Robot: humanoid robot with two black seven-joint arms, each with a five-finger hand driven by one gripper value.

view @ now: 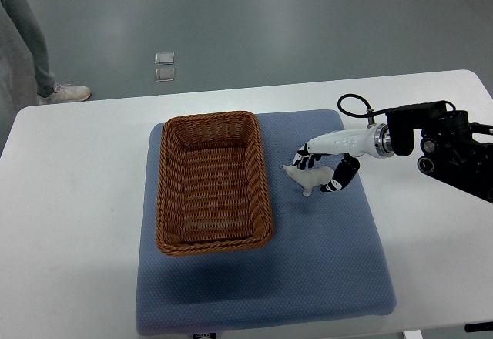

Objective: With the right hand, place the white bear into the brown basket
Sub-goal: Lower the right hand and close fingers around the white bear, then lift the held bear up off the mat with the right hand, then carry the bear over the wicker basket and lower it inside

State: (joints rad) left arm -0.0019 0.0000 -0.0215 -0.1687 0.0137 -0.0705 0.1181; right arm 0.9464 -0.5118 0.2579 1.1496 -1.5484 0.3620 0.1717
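A small white bear (306, 178) sits on the blue mat (323, 262), just right of the brown wicker basket (166, 192). My right hand (320, 170) reaches in from the right edge and curls around the bear, with fingers behind it and the thumb on its right side. The bear still seems to rest on the mat. The basket holds nothing. My left arm does not show.
The blue mat lies on a white table (69, 200). A person's legs and a white shoe (65, 92) stand on the floor at the far left. Two small square plates (164, 66) are set in the floor beyond the table.
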